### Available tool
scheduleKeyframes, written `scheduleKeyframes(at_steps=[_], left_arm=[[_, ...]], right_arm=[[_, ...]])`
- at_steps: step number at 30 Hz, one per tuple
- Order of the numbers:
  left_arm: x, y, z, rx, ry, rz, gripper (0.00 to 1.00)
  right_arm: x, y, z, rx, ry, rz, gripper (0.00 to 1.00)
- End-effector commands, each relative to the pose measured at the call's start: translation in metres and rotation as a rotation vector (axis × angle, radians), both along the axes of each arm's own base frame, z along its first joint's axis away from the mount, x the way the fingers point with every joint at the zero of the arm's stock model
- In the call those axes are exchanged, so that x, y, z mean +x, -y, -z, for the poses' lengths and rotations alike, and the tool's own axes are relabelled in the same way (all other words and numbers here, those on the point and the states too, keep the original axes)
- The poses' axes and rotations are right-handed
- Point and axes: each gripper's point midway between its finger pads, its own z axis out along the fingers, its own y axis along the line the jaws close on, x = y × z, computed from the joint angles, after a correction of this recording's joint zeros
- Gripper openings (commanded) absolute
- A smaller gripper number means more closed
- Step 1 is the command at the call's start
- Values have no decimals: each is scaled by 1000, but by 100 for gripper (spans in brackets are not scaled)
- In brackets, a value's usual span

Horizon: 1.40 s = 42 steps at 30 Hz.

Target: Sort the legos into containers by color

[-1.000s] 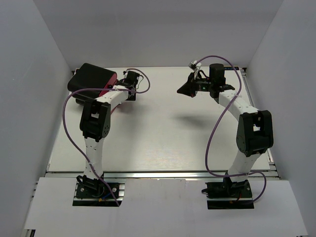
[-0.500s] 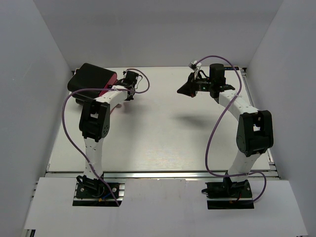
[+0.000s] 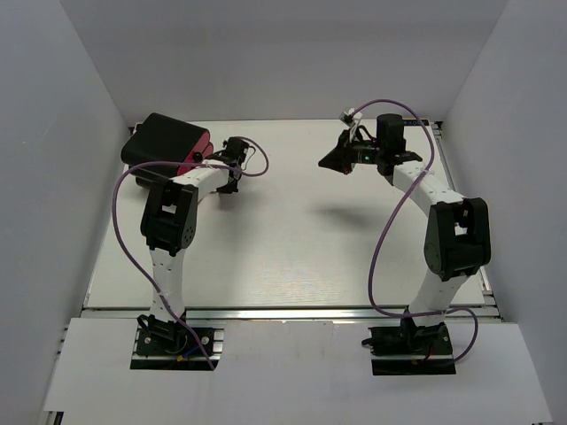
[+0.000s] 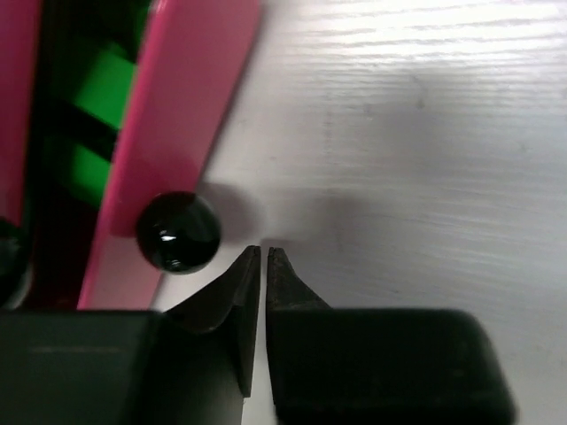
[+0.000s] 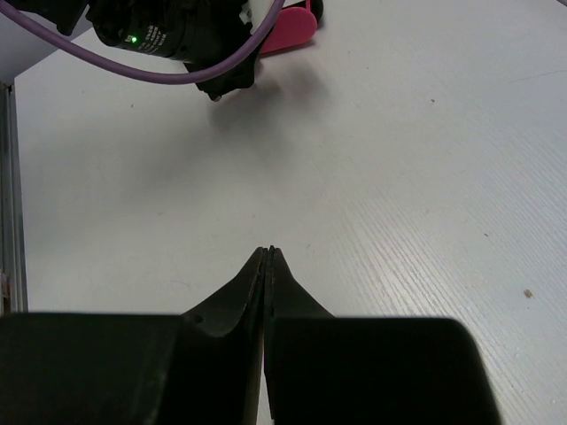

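The containers are magenta-pink drawers (image 3: 198, 147) in a black cabinet (image 3: 164, 135) at the table's far left. In the left wrist view one drawer front (image 4: 168, 133) stands ajar, its black round knob (image 4: 177, 232) in plain sight. Two bright green legos (image 4: 102, 75) lie inside behind it. My left gripper (image 4: 264, 251) is shut, its tips just right of the knob and apart from it, with nothing between them. My right gripper (image 5: 268, 251) is shut and empty, hovering over bare table at the far middle (image 3: 335, 160).
The right wrist view takes in the left arm's wrist and purple cable (image 5: 168, 31) with a bit of pink drawer (image 5: 288, 28) behind. White walls close the table on three sides. No loose bricks show on the white tabletop (image 3: 292, 239).
The left gripper has shut and drawn slightly away from the cabinet toward the near side. The right arm has not moved.
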Motion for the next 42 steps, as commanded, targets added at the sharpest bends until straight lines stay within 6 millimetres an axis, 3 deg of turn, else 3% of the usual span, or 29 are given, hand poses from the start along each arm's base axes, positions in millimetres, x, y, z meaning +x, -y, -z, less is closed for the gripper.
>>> scheduleKeyframes(at_steps=[1,5,7,8,10,13,16,18,20,21,23,24,25,27,29,31,34,35,37,38,39,40,41,42], left_arm=[[9,-15,-34,60,91,-64,22],[20,-20,-43,44,122,-81,63],[23,-18,-45,36,128,-73,68],[25,-17,-45,31,131,-73,77],[25,-16,-45,29,129,-76,78],[25,-10,-44,20,129,-63,68],[24,-4,-47,8,131,-45,47],[23,-2,-48,-2,130,-39,26],[22,1,-51,-22,132,-28,17],[22,2,-51,-25,132,-24,17],[22,0,-49,-15,131,-30,26],[22,-1,-48,-11,134,-36,35],[22,-2,-46,-4,131,-44,57],[22,-11,-45,7,133,-70,66],[22,-14,-43,26,131,-79,67],[22,-18,-43,20,131,-85,66],[20,-8,-47,-7,132,-58,55],[19,-7,-48,-13,130,-54,40],[18,15,-58,-105,135,8,7],[12,24,-57,-156,121,40,0],[11,45,-62,-263,126,98,0],[7,60,-87,-337,175,148,0],[-7,67,-81,-389,155,176,3],[-8,86,-100,-492,204,234,12]], right_arm=[[0,3,-14,12,28,-6,0],[1,3,-16,12,32,-4,0],[1,5,-16,11,29,-2,0],[0,4,-15,10,27,-4,0],[0,5,-14,9,25,-3,0],[-1,5,-15,8,27,-5,0],[-1,5,-15,7,28,-6,0],[-1,6,-14,6,27,-4,0],[-1,5,-15,8,28,-7,0],[-2,4,-14,9,27,-9,0],[-2,5,-15,12,25,-10,0],[-2,5,-16,12,27,-10,0],[-2,5,-16,12,28,-10,0],[-2,6,-16,10,28,-6,0],[-4,5,-17,8,30,-9,0],[-4,7,-17,3,35,-5,0],[-5,8,-16,1,35,-4,0],[-4,9,-17,0,37,0,0],[-5,9,-19,1,48,-6,0],[-4,9,-19,-3,56,-8,0],[-5,9,-22,-7,73,-10,0],[-8,10,-20,-16,58,-10,0],[-7,10,-22,-23,72,-11,0],[-8,12,-18,-39,52,1,10]])
